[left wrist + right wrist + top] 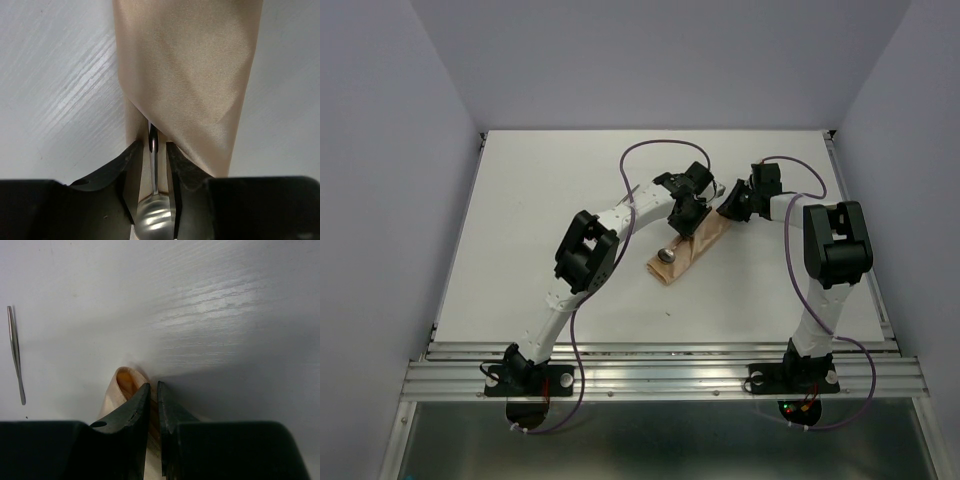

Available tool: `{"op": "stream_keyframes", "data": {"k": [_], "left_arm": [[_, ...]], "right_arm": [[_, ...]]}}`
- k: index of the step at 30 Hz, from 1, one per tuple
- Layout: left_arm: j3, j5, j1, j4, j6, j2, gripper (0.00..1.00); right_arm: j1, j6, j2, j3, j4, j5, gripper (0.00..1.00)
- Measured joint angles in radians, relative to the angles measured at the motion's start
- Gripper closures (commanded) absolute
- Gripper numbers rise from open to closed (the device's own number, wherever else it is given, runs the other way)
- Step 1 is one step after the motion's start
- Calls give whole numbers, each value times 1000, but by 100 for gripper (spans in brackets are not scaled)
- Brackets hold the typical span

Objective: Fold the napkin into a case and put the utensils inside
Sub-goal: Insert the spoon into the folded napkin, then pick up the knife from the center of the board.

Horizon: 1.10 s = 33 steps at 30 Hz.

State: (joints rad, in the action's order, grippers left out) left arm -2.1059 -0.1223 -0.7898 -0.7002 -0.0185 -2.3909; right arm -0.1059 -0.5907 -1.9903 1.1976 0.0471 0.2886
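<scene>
— Where does the case [698, 243] sit?
— Around the middle of the tabletop [540, 200], a touch to the right, lying slantwise from near-left to far-right. The spoon [155, 217] is in it handle first, with the bowl poking out at the near-left end.
— So which step is this?
— Loading the cutlery, I'd judge — the folding looks done.
— And the left fingers [127, 167]?
— Parted, one on each side of the spoon's handle, with cloth showing in the gaps. They look to be gripping nothing.
— The right fingers [132, 412]?
— Nearly together, pinching a fold of cloth at the case's far-right end, which seems to steady it.
— Anything left outside?
— One other utensil [15, 355], a thin silver handle on the bare tabletop, apart from the case. Only the right wrist view shows it clearly, and I can't tell whether it's a fork or a knife.
— Next move?
— Probably the left arm backs off along the spoon without dragging it out. Then it goes for that utensil and slides it under the same diagonal flap — the right hold keeping the case from shifting.
</scene>
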Motion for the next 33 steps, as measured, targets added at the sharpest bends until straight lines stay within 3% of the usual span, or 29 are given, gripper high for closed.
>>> {"op": "stream_keyframes", "data": {"k": [7,16,26,30,33], "left_arm": [[2,2,0,1,-1,0,46],[42,27,0,-1,0,37,45],[181,103,10,6,22,209,45],[216,124,66,13,65,262,42],[216,160,159,30,105,267,30]], "right_arm": [[0,0,0,0,0,0,82],[0,0,0,0,0,0,82],[0,1,1,-1,0,1,79],[-2,10,16,-13,6,-3,74],[-6,19,27,-19,21,-8,73]]}}
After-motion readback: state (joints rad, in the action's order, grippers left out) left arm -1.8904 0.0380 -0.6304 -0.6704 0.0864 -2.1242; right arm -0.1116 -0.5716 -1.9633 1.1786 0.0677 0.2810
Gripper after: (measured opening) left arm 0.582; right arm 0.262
